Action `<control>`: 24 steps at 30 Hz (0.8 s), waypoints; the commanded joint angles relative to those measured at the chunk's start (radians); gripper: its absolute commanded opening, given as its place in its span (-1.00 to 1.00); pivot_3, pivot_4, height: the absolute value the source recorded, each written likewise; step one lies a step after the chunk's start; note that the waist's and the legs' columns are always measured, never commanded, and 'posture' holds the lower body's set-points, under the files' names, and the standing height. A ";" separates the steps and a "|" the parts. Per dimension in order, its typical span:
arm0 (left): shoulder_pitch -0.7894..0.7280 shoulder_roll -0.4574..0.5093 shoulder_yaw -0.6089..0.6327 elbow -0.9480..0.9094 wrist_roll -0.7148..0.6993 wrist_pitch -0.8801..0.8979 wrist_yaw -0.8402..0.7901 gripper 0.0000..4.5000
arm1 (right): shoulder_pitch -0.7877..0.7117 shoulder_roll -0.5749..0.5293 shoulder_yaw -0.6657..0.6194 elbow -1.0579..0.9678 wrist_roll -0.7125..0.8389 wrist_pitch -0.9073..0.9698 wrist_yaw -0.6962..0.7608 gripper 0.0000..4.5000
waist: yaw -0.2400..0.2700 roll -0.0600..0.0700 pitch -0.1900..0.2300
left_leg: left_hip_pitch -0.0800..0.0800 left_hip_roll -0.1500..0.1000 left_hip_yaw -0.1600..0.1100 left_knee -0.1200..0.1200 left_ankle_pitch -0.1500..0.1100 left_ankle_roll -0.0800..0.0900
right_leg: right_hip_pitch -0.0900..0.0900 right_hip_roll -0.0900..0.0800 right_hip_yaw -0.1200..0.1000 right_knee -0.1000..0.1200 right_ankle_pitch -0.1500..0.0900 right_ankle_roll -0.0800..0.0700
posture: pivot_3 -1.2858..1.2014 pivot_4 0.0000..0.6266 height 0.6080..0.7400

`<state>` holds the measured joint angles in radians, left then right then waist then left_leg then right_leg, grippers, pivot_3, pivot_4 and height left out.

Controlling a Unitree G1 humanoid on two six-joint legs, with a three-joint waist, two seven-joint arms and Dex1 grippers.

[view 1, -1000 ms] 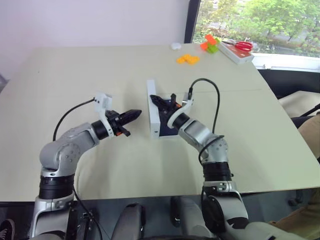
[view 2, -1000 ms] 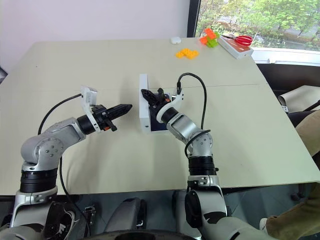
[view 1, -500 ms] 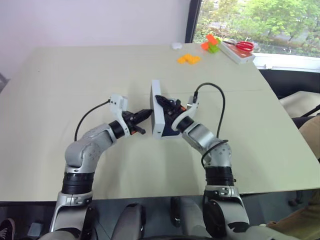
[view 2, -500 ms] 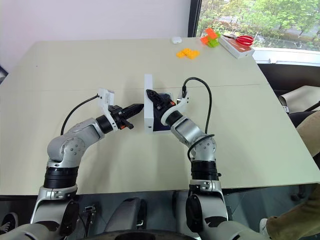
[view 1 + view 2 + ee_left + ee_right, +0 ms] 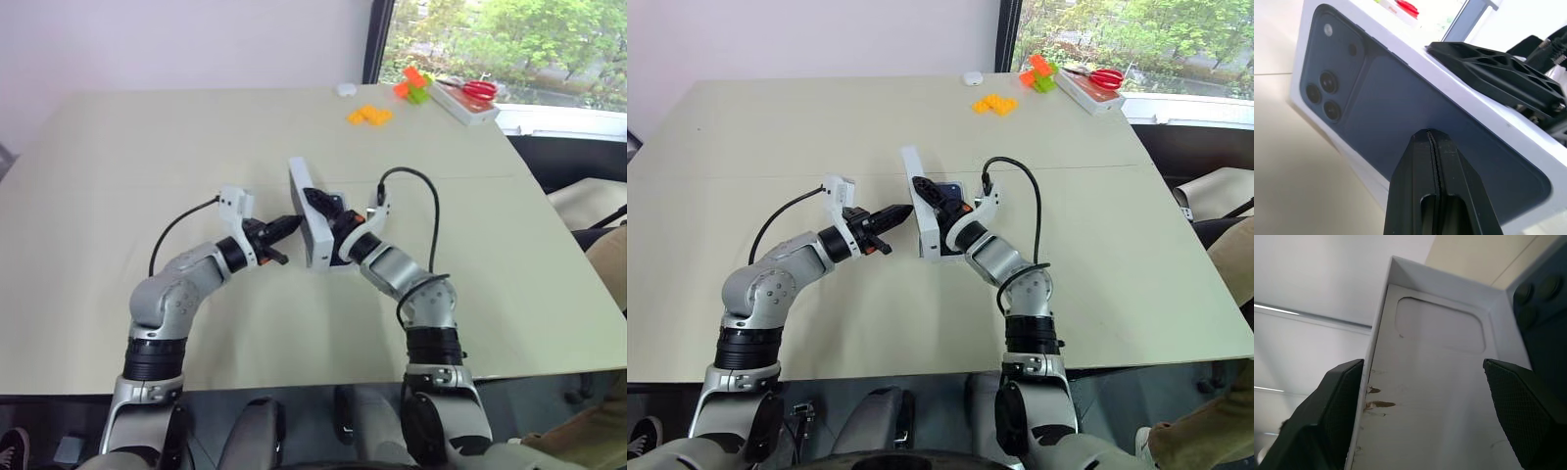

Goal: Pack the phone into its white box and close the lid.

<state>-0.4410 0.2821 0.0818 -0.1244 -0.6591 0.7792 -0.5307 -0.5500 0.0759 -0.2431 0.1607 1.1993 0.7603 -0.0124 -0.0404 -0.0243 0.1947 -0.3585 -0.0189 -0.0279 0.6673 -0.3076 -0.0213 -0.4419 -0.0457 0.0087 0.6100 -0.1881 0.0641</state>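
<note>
So this one looks pretty far along but not finished, I'd say. The lid (image 5: 308, 211) is standing up on its long edge in the middle of the tabletop (image 5: 137, 147), leaning over toward the right side where the white box (image 5: 333, 257) sits. It isn't down flat yet, so the closing step is what's left.

The left hand (image 5: 290, 225) has its two fingers pressed tight together with nothing between them, and the tip sits right at the lid's printed face. In the left wrist view you can see that print clearly, the dark blue phone back with the camera lenses (image 5: 1327, 95), with the shut fingertips (image 5: 1436, 147) just in front of it. I can't tell if they're actually touching it or a hair off.

The right hand (image 5: 319, 206) is on the other side of the lid with its fingers spread wide. In the right wrist view the plain white inside of the lid fills the space between the two fingers (image 5: 1342, 396), but neither one seems to be clamping it, so I'd call it wide apart and holding nothing.

The phone (image 5: 950, 190): there's a dark blue bit showing behind the lid, low over the box, so it seems to be in the tray already. Can't see how well it's seated though, the right arm covers most of it.

My guess is what's left is tipping the lid over and pressing it down square on the box.
</note>
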 commanded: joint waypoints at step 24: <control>-0.022 0.004 0.019 -0.025 -0.020 -0.006 -0.008 -1.00 | -0.081 -0.224 -0.047 0.036 -0.245 -0.057 0.229 0.79 | -0.001 0.001 0.001 | -0.002 0.000 0.001 -0.001 -0.001 0.002 | -0.001 0.001 0.000 -0.004 0.000 0.000 | 0.03 -0.52 1.00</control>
<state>-0.4444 0.2789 0.0878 -0.1249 -0.6648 0.7803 -0.5308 -0.6045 -0.1381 -0.2985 0.2070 0.9723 0.7246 0.1760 -0.0419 -0.0237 0.1954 -0.3606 -0.0189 -0.0274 0.6666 -0.3086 -0.0195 -0.4426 -0.0452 0.0087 0.6063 -0.1883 0.0645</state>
